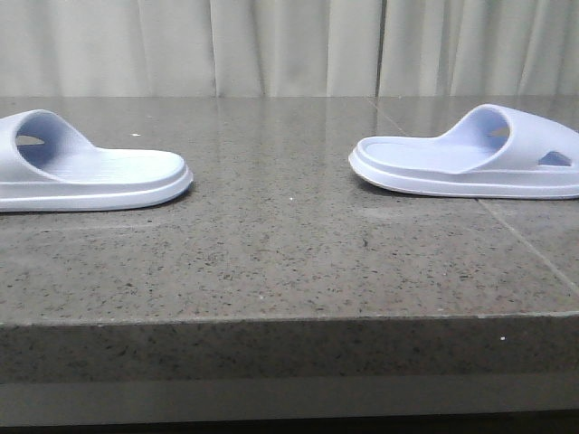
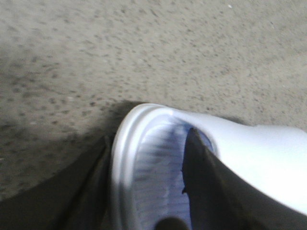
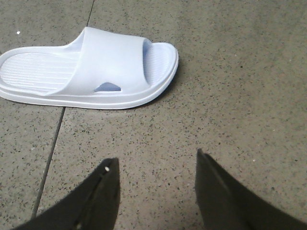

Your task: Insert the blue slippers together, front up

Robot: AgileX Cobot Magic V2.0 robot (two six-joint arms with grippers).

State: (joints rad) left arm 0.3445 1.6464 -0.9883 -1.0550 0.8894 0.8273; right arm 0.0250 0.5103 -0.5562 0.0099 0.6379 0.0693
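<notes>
Two pale lavender-blue slippers lie flat and apart on the table, soles down. The left slipper [image 1: 99,176] has its strap at the far left of the front view. The right slipper [image 1: 470,158] has its strap and oval cut-out to the right. Neither gripper shows in the front view. My left gripper [image 2: 149,136] is open and straddles the left slipper [image 2: 268,158]: one finger [image 2: 91,191] is outside the rim, the other [image 2: 211,191] is on the ridged footbed by the strap. That view is blurred. My right gripper [image 3: 157,160] is open and empty, apart from the right slipper [image 3: 110,62].
The table is dark speckled stone with a seam line [image 1: 525,244] on the right and a front edge [image 1: 289,316] near the camera. A pale curtain [image 1: 289,45] hangs behind it. Bare stone [image 1: 271,181] lies between the two slippers.
</notes>
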